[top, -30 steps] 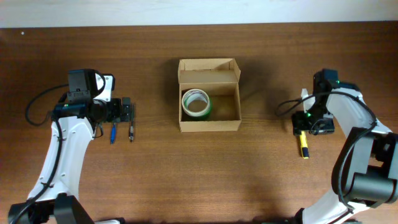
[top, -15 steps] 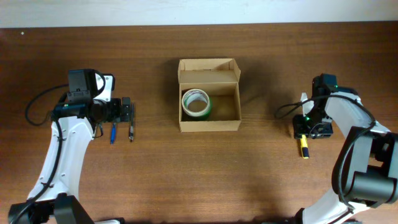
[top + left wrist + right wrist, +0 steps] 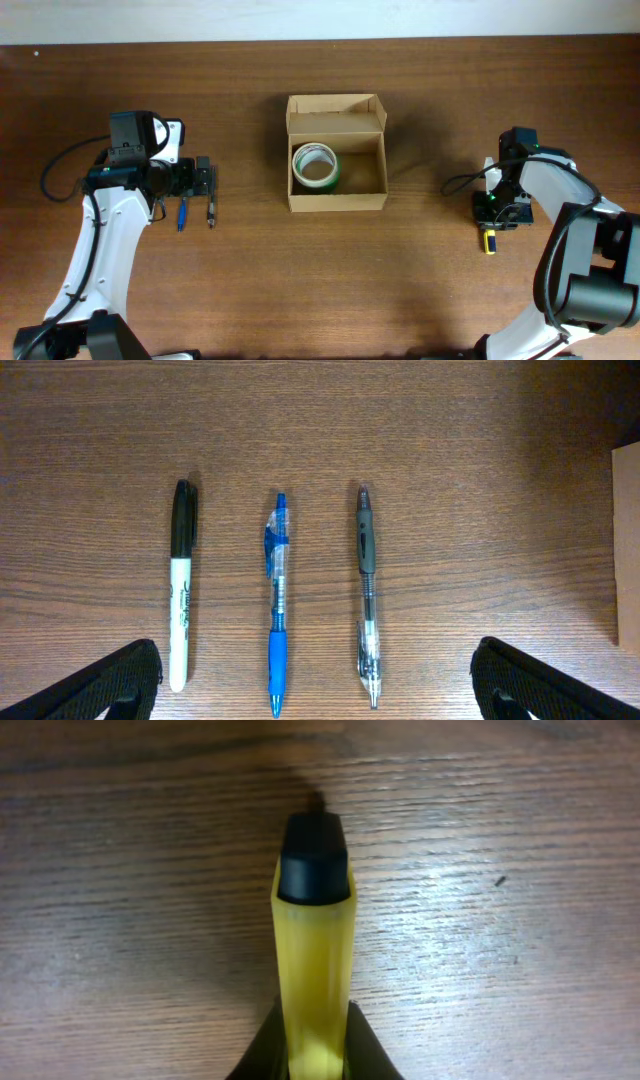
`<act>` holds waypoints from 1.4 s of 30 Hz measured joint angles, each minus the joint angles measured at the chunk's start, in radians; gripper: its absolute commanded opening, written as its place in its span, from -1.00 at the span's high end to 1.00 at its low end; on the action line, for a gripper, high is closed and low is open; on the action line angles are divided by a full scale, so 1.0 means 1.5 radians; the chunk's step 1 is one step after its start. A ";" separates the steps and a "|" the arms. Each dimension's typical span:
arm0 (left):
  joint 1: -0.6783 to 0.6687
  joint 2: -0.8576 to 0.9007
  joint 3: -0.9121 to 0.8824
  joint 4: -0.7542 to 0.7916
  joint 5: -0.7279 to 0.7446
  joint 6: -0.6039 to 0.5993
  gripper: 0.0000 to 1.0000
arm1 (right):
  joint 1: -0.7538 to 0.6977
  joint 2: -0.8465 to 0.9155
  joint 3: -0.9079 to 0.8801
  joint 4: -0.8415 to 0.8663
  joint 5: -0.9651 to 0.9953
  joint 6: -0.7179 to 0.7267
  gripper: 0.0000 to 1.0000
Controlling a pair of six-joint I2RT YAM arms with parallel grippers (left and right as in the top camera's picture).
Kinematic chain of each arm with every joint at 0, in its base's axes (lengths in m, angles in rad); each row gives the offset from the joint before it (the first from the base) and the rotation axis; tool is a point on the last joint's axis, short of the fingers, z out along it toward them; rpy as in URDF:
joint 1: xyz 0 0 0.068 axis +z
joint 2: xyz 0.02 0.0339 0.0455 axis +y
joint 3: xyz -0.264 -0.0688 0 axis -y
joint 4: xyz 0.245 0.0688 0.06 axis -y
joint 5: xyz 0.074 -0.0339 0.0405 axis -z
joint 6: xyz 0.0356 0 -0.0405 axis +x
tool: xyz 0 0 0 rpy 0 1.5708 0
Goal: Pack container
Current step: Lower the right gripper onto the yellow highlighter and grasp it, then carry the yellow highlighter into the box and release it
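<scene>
While flap stood open, container (image 3: 336,203) was seen holding green tape roll (image 3: 314,166); right gripper (image 3: 314,1055) was pinched on yellow marker (image 3: 314,940), left gripper (image 3: 315,672) spread above pens (image 3: 277,605).

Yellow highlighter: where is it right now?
Overhead view, far right: the yellow highlighter sits well right of the cardboard box, with the right gripper shut on one end.

Open tan cardboard container (image 3: 336,160), flap up, mid-table.
</scene>
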 measured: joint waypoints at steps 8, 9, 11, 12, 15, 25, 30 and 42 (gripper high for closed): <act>0.000 0.000 0.000 0.000 0.000 0.000 -0.99 | 0.000 0.000 0.058 -0.057 -0.060 0.002 0.92; 0.000 0.000 0.000 0.000 0.000 0.000 -0.99 | 0.000 0.001 0.082 -0.075 -0.073 0.002 0.92; 0.000 0.000 0.000 0.000 0.000 0.000 -0.98 | 0.004 0.002 0.141 -0.120 -0.103 0.002 0.92; 0.000 0.000 0.000 0.000 0.000 0.000 -0.99 | 0.007 0.003 0.185 -0.153 -0.124 0.002 0.92; 0.000 0.000 0.000 0.000 0.000 0.000 -0.99 | 0.034 0.004 0.318 -0.233 -0.173 0.002 0.92; 0.000 0.000 0.000 -0.001 0.001 0.000 -0.99 | 0.319 -0.004 0.762 -0.361 -0.175 -0.037 0.92; 0.000 0.000 0.000 -0.001 0.001 0.000 -0.99 | 0.446 -0.005 0.762 -0.382 -0.124 -0.153 0.92; 0.000 0.000 0.000 0.000 0.001 0.000 -0.99 | 0.534 0.057 0.681 -0.350 -0.100 -0.516 0.92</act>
